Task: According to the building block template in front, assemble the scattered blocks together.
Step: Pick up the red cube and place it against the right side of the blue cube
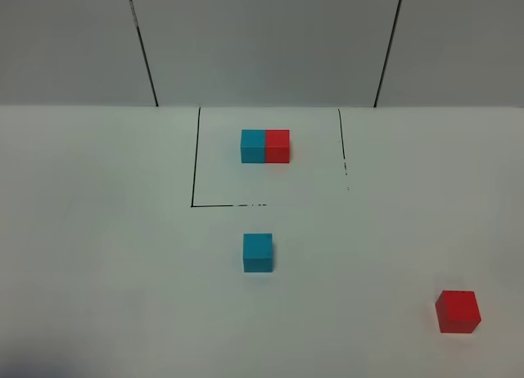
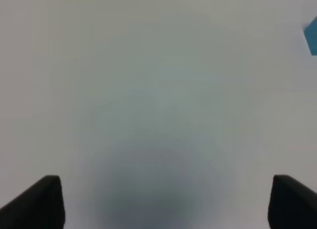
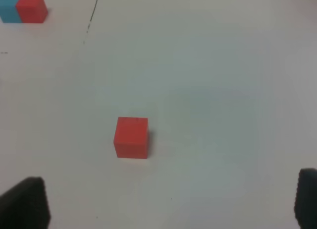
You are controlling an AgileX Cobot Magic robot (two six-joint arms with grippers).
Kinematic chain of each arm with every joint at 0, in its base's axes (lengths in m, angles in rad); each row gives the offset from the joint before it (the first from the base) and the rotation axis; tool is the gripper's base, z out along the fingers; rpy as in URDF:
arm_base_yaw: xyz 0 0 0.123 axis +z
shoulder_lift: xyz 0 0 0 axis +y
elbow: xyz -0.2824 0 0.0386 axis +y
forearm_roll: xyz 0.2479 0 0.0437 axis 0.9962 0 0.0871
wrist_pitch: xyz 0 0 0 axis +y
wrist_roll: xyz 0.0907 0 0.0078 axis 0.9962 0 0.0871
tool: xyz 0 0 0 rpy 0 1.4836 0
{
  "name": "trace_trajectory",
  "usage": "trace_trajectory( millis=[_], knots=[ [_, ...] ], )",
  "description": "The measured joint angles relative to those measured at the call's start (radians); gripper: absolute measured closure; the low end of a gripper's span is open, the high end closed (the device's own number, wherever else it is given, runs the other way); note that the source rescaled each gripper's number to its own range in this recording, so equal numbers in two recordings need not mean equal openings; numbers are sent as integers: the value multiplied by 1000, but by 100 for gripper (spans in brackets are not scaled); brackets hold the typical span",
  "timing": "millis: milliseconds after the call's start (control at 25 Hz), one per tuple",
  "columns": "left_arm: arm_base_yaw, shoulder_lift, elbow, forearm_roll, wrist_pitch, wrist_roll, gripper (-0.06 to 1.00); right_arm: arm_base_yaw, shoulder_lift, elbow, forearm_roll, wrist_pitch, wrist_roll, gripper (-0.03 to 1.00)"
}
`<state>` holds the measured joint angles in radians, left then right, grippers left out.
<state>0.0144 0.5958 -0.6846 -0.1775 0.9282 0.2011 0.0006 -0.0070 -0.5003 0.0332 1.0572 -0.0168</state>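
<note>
The template [image 1: 265, 146], a cyan cube joined to a red cube, sits inside a black-lined square at the back of the white table; it also shows in the right wrist view [image 3: 23, 8]. A loose cyan cube [image 1: 258, 253] lies in front of the square; its edge shows in the left wrist view [image 2: 311, 35]. A loose red cube [image 1: 458, 312] lies at the front right, and shows ahead of my right gripper [image 3: 168, 204]. Both grippers are outside the high view. My left gripper [image 2: 163, 204] is open over bare table. My right gripper is open and empty.
The black square outline [image 1: 195, 173] marks the template's area. A grey panelled wall [image 1: 262, 42] rises behind the table. White table surface [image 1: 106, 255] lies around the cubes.
</note>
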Motion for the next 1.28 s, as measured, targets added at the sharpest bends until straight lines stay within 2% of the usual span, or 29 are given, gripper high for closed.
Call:
trace_trajectory(
  millis=[240,600,760,1280],
  knots=[
    [0,-282,61,0,89,-3,23,0,0,0,0,0,0,-3],
    [0,-588,120,2,130,-12,24,0,0,0,0,0,0,-3],
    [0,-597,134,6,165,-16,24,0,0,0,0,0,0,-3],
    [0,-604,178,24,150,-17,24,0,0,0,0,0,0,-3]
  ],
)
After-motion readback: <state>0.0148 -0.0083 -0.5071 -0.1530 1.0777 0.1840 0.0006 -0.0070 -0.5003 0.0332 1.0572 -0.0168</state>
